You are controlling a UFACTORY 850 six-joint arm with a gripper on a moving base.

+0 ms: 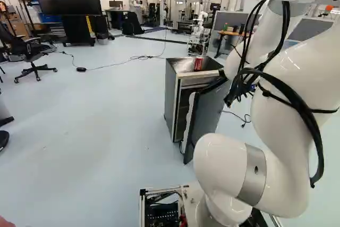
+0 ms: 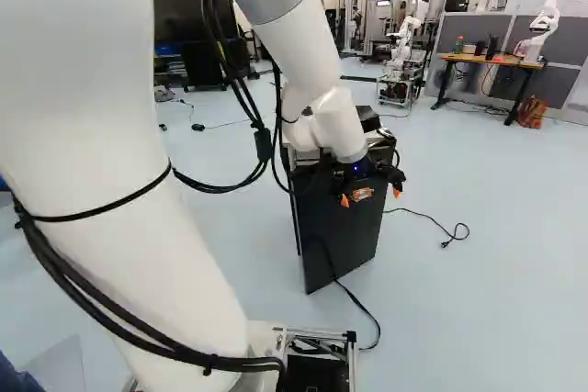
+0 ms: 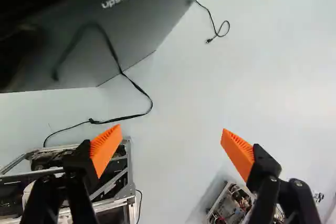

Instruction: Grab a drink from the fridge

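Note:
In the right base view my gripper point(image 2: 370, 196) hangs just in front of the fridge's dark door point(image 2: 338, 231), its orange-padded fingers apart. The wrist view shows the gripper point(image 3: 171, 149) open, only floor visible between its fingers; the door point(image 3: 136, 35) lies ahead and to one side. The small fridge point(image 1: 171, 97) stands ahead of the base in the left base view, its door point(image 1: 208, 111) ajar, with a white inner side showing. A red can point(image 1: 198, 64) rests on the fridge's top. What the fridge holds inside cannot be made out.
A black cord point(image 2: 353, 298) runs from the door to my base frame point(image 3: 123, 182). Another cable point(image 2: 447, 236) lies on the floor beside the fridge. Another robot point(image 2: 401, 48) stands behind, and a further one point(image 2: 546, 23) by a wooden table point(image 2: 491, 61).

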